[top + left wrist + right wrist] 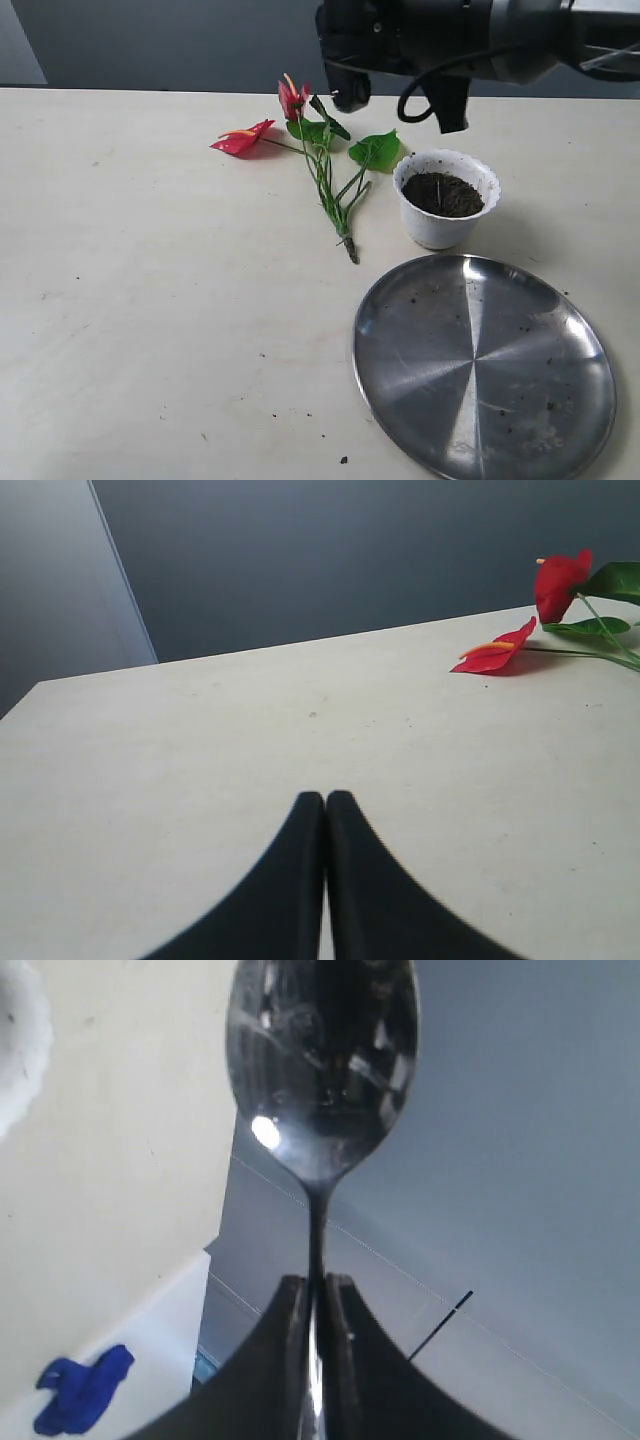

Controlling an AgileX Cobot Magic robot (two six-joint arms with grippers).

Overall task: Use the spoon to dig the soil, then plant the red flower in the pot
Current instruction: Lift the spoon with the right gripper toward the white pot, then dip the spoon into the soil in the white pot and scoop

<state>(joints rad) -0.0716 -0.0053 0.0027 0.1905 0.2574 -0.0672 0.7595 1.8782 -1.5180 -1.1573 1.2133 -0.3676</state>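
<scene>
The red flower point(300, 140) lies flat on the table, left of the pot point(445, 225). The pot is white with a scalloped rim and holds dark soil point(442, 194). My right arm point(440, 40) hangs over the back of the table, above and behind the pot. In the right wrist view my right gripper point(316, 1285) is shut on the thin handle of the spoon point(322, 1060), and the shiny bowl points away toward the grey wall. My left gripper point(325, 798) is shut and empty, well above bare table. The flower's blooms point(495, 655) lie well off to its side.
A large round steel plate point(480, 360) with soil specks lies in front of the pot at the near right. The pot's white rim point(15, 1050) shows at the edge of the right wrist view. A blue object point(85, 1390) lies on a white surface beyond the table.
</scene>
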